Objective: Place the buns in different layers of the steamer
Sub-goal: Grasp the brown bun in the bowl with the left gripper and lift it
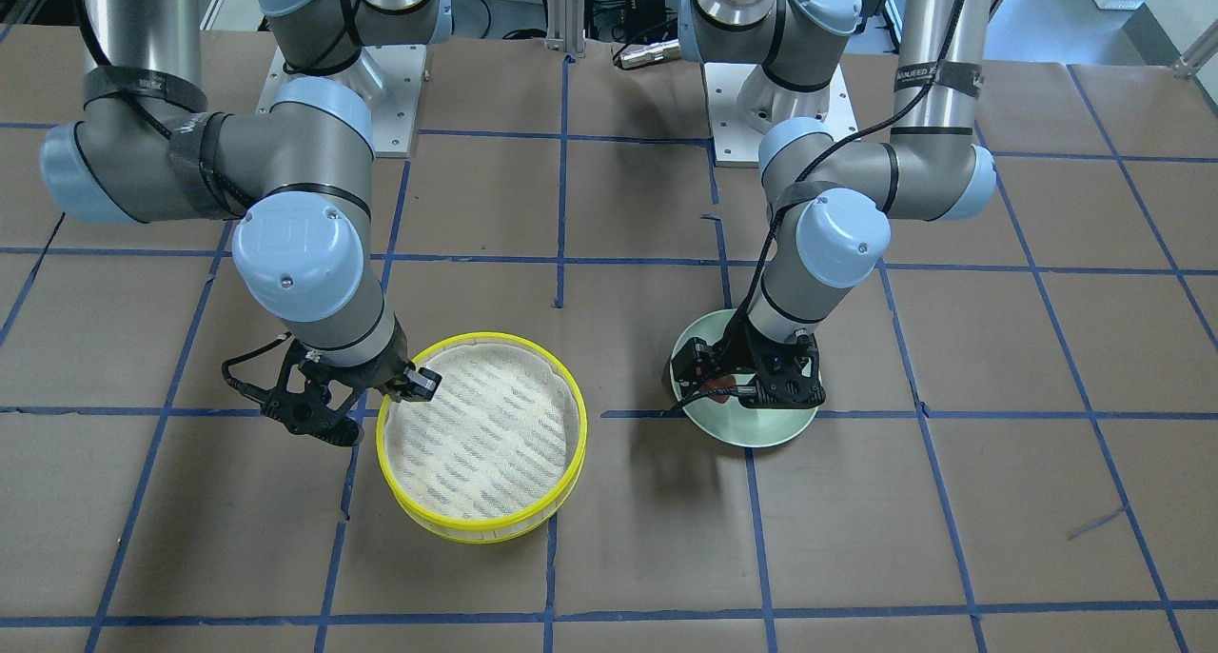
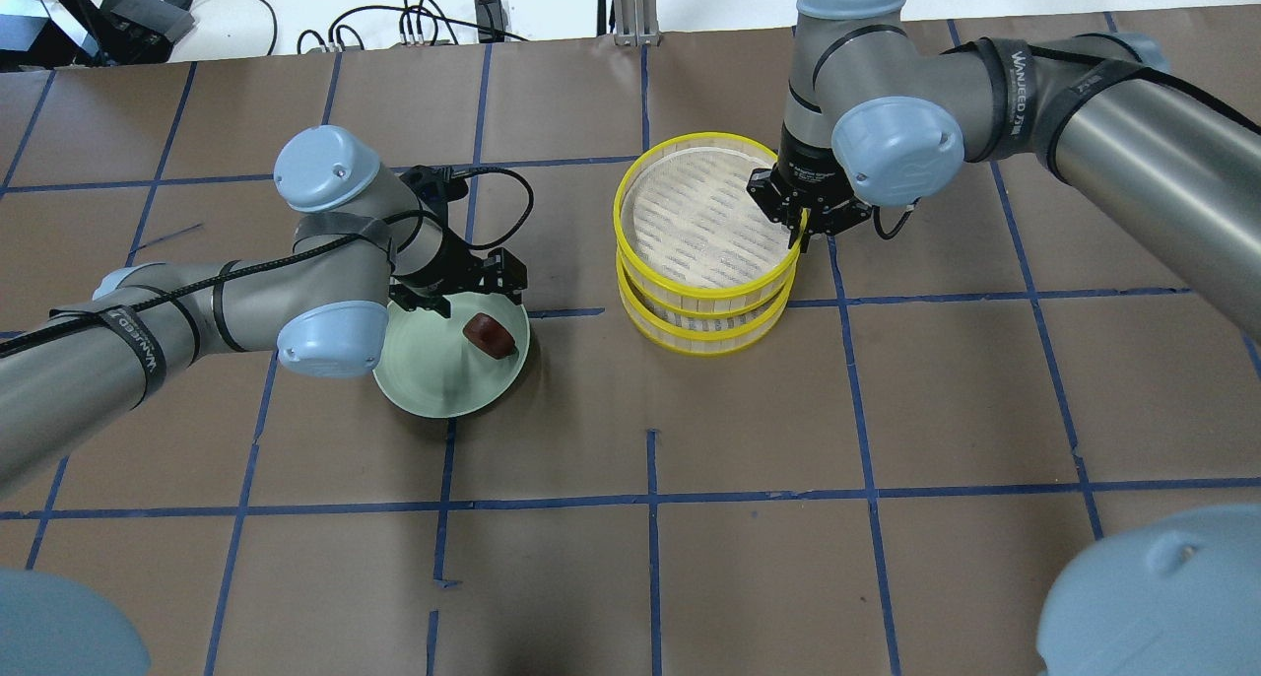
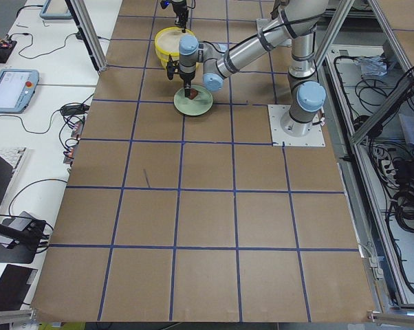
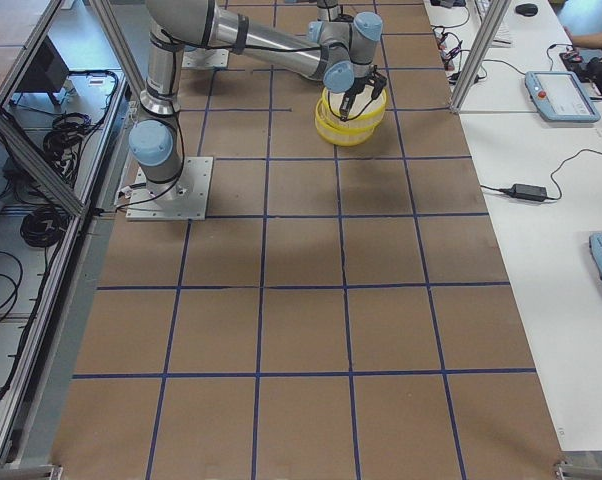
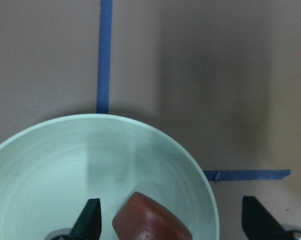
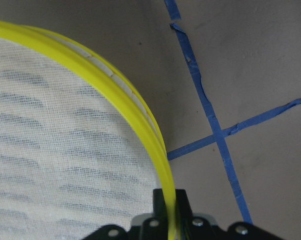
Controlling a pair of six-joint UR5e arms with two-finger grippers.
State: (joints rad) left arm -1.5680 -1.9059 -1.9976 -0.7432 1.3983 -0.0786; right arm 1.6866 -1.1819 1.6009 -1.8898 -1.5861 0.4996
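Note:
The steamer is two yellow-rimmed trays, stacked. The top tray [image 2: 630, 178] [image 1: 563, 391] has a bare mesh floor. The lower tray [image 2: 704, 339] [image 1: 476, 536] shows only its wall. My right gripper [image 2: 800, 235] [image 1: 411, 385] [image 6: 168, 202] is shut on the top tray's rim [image 6: 140, 107]. The reddish-brown bun [image 2: 490, 333] [image 5: 150, 222] lies on the pale green plate [image 2: 433, 380] [image 5: 50, 160]. My left gripper [image 2: 463, 297] [image 5: 170, 220] is open and low over the plate, with one finger on each side of the bun. The white bun is hidden.
The brown table cover carries a grid of blue tape lines [image 2: 650, 499]. The plate [image 1: 771, 432] and the steamer stand about one grid square apart. Cables and boxes lie beyond the table's far edge [image 2: 424, 16].

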